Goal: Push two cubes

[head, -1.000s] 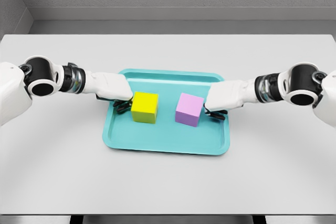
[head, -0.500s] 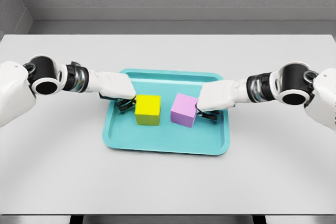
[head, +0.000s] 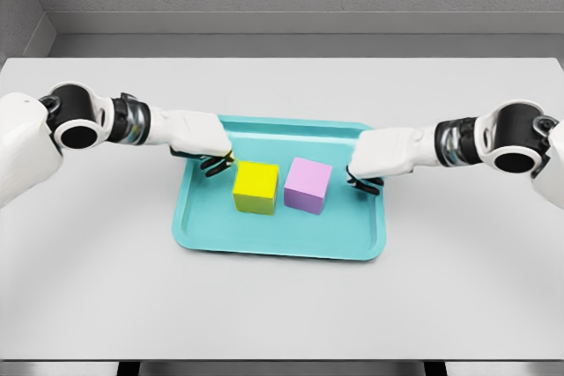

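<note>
The yellow cube (head: 256, 188) and the purple cube (head: 307, 186) now sit near the middle of the teal tray (head: 280, 244), just beside each other with only a thin strip of tray floor between them. A second ago they stood well apart, the yellow one nearer the tray's left side and the purple one nearer its right; each has slid inward, so I judge the push as nearly done, with at most a last nudge needed if the faces must meet.

My left hand (head: 198, 136) has lifted back a little, its dark curled fingers (head: 214, 165) holding nothing and reaching just to the yellow cube's upper left corner. My right hand (head: 385, 157) has drawn away to the tray's right rim, apart from the purple cube, fingers (head: 365, 184) curled under the palm and gripping nothing.

The tray holds only the two cubes and lies on the pale grey surface (head: 282, 305).
</note>
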Motion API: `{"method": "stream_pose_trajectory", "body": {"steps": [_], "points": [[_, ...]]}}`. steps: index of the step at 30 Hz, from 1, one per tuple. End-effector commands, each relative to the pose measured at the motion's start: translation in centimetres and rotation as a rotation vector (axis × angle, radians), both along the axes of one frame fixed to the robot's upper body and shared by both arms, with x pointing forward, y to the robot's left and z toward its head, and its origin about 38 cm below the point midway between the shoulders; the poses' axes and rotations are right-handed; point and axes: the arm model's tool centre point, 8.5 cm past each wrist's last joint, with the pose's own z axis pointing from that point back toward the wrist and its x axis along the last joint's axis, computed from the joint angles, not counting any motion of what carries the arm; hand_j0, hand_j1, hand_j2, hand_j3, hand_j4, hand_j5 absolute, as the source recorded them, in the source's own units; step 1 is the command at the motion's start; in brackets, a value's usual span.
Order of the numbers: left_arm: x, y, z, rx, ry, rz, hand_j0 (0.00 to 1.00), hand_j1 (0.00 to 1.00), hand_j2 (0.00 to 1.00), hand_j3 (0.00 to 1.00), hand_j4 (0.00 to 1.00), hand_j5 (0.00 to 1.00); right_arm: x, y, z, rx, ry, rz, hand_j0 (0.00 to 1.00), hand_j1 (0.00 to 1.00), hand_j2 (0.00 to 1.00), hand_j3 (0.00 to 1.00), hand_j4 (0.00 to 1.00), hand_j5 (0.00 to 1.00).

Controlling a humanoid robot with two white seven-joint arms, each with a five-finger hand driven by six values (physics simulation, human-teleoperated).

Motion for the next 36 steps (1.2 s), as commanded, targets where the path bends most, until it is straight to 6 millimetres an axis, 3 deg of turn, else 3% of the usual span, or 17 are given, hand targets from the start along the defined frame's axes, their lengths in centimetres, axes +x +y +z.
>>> {"method": "stream_pose_trajectory", "body": {"steps": [1,5,7,15,36], "points": [[0.2,0.4,-0.1,-0.005,0.008,0.017,0.14,0.14,0.14,0.14,0.14,0.14,0.2,-0.8,-1.0,-0.023,0.024,-0.026,0.10,0.10,0.10,0.10,0.10,0.10],[0.3,0.5,0.6,-0.020,0.006,0.020,0.14,0.14,0.14,0.14,0.14,0.14,0.5,-1.0,-2.0,-0.036,0.046,-0.041,0.10,0.10,0.10,0.10,0.10,0.10],[-0.3,1.3,1.2,-0.046,0.018,0.019,0.21,0.21,0.21,0.21,0.21,0.21,0.5,-0.5,-2.1,-0.029,0.046,-0.034,0.10,0.10,0.10,0.10,0.10,0.10],[-0.7,1.6,1.6,-0.057,0.020,0.013,0.05,0.05,0.05,0.05,0.05,0.05,0.5,1.6,-2.0,-0.006,0.045,0.003,0.10,0.10,0.10,0.10,0.10,0.10],[-0.8,1.5,1.4,-0.058,0.025,0.011,0.05,0.05,0.05,0.05,0.05,0.05,0.6,3.6,-1.6,0.001,0.029,0.046,0.10,0.10,0.10,0.10,0.10,0.10]]}}
